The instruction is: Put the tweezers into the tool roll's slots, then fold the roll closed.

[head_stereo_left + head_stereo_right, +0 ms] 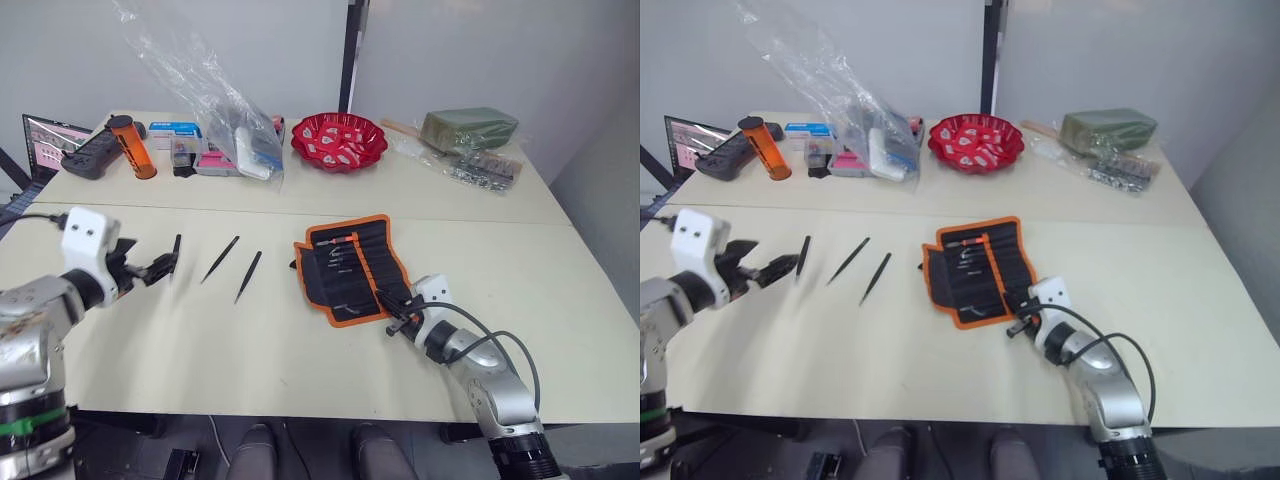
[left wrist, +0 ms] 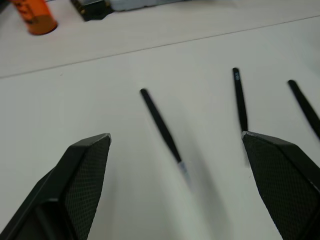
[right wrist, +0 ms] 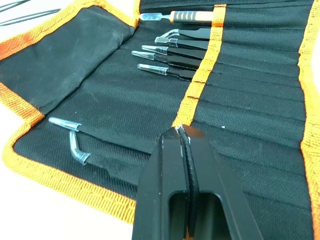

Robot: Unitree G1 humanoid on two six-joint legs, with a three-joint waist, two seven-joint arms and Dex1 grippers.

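The tool roll [image 1: 346, 270] lies open on the table's middle, black with orange edging. Its slots [image 3: 250, 95] hold several tweezers [image 3: 165, 50] with clear tip caps, plus an orange-handled tool [image 3: 192, 16]. Three loose black tweezers [image 1: 176, 252] [image 1: 220, 258] [image 1: 248, 275] lie side by side to the roll's left. My left gripper [image 1: 150, 268] is open just short of the leftmost one [image 2: 160, 125], which lies between the spread fingers [image 2: 85, 170]. My right gripper [image 3: 180, 132] is shut with nothing seen in it, hovering over the roll's near right corner [image 1: 385, 315].
Along the back of the table stand a red bowl [image 1: 338, 140], a clear plastic bag [image 1: 235, 120] over small boxes, an orange bottle [image 1: 133, 147], a black controller [image 1: 90, 155] and a green packet [image 1: 468, 127]. Bare table [image 1: 200, 350] lies in front of the tweezers.
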